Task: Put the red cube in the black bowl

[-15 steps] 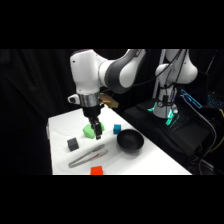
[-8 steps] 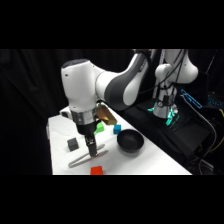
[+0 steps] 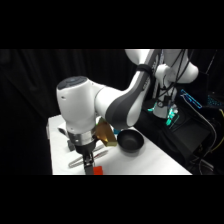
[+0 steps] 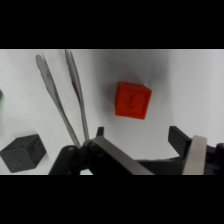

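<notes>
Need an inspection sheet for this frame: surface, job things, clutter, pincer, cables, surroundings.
Surface: white table, bare where visible.
Job's things: red cube on the table, ungrasped; black bowl upright, apart from the cube.
Clutter: metal tongs beside the cube; black cube near the tongs.
Pincer: pincer above the red cube, fingers open.
Cables: dark cables right of the table.
Surroundings: black backdrop; lit equipment at right.

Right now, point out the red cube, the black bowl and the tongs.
red cube (image 4: 132,100): wrist view, middle of its top face.
black bowl (image 3: 129,140): side view, its dark inside.
tongs (image 4: 54,99): wrist view, along the left metal arm.
</notes>
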You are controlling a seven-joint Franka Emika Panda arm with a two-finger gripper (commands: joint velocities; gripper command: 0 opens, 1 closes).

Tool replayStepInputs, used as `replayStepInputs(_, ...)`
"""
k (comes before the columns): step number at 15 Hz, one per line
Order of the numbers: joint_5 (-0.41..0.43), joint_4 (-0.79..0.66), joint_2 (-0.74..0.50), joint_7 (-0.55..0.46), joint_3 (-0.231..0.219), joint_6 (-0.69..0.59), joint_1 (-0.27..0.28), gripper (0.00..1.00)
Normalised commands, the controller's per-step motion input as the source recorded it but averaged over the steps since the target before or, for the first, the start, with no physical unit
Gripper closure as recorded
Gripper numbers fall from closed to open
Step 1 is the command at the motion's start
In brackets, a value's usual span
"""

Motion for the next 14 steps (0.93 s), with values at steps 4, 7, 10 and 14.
replayStepInputs(4,-0.095,0.17,0.22,0.23,-0.118,0.15,0.163,0.00)
replayStepInputs(7,-0.079,0.13,0.19,0.17,-0.119,0.19,0.117,0.00)
replayStepInputs(10,-0.070,0.07,0.11,0.17,-0.121,0.17,0.120,0.00)
replayStepInputs(14,-0.058,-0.01,0.05,0.16,-0.113,0.18,0.122,0.00)
